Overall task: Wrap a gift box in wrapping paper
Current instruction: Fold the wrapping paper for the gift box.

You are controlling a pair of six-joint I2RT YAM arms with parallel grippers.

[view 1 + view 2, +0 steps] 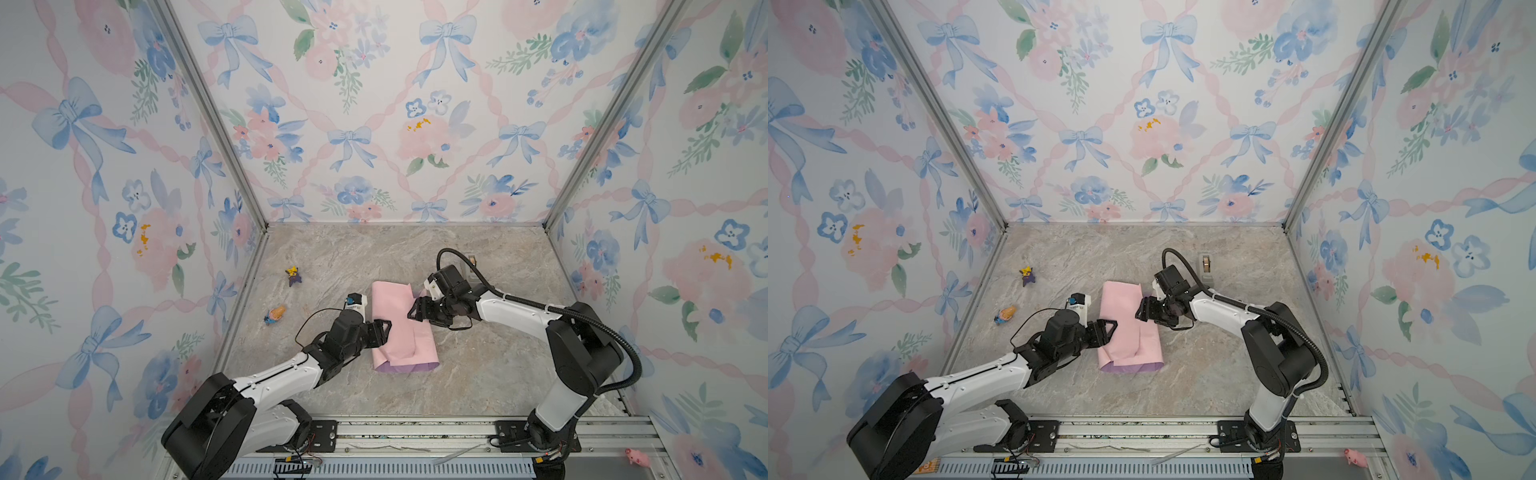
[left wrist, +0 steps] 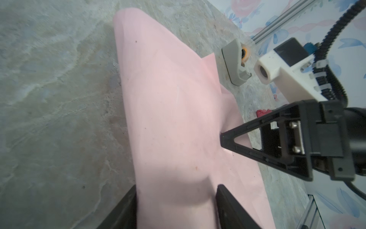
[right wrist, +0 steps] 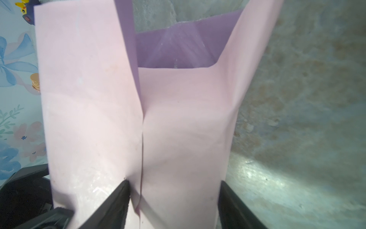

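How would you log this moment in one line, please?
paper: folded, pink outside; box: unseen; left pincer: astride paper; right pincer: astride paper

This is a robot test cell rather than a lived-in room. Bare aluminium posts (image 1: 210, 112) frame thin walls (image 1: 353, 124) papered with bows and flowers. On the marble-print tabletop (image 1: 478, 374), a left arm (image 1: 274, 374) and right arm (image 1: 515, 309) are bolted to a slotted rail (image 1: 415, 432).

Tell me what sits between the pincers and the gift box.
The wrapping paper: folded pink side out, it covers whatever lies inside; no gift box shows. The left pincer and right pincer, on opposite sides, meet only paper.
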